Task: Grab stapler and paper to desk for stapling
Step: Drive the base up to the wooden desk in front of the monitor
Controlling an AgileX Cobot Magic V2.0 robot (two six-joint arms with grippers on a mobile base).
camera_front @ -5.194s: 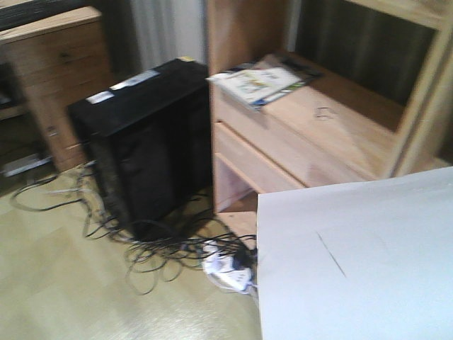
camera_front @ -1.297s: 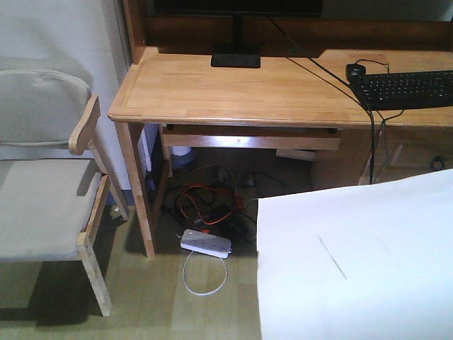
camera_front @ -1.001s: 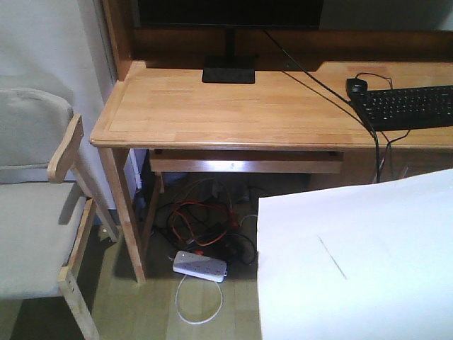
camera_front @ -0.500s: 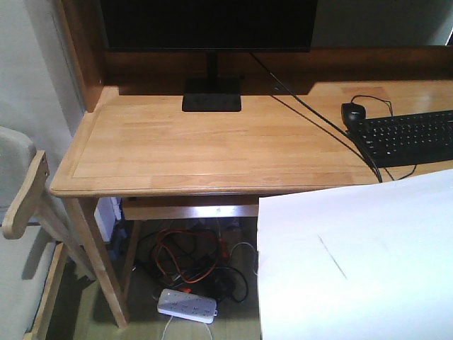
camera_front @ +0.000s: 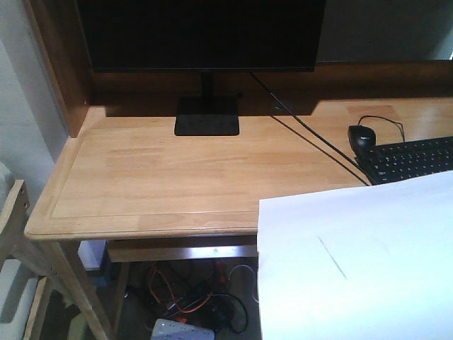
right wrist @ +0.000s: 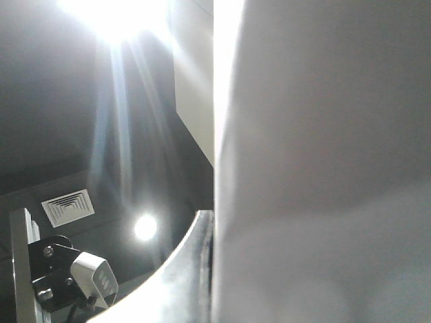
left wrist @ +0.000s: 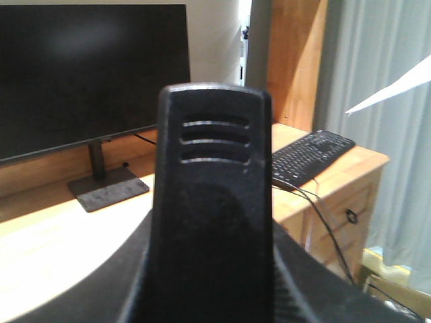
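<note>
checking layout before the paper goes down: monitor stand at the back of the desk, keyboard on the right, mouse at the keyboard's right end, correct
Not quite. The exterior front-facing view shows the mouse at the left end of the keyboard, not the right. The monitor stand is at the back of the desk and the keyboard on the right, as you said.

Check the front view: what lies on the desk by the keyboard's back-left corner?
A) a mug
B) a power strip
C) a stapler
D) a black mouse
D: a black mouse lies on the desk right by the back-left corner of the keyboard, with its thin cable looping behind it.
</note>
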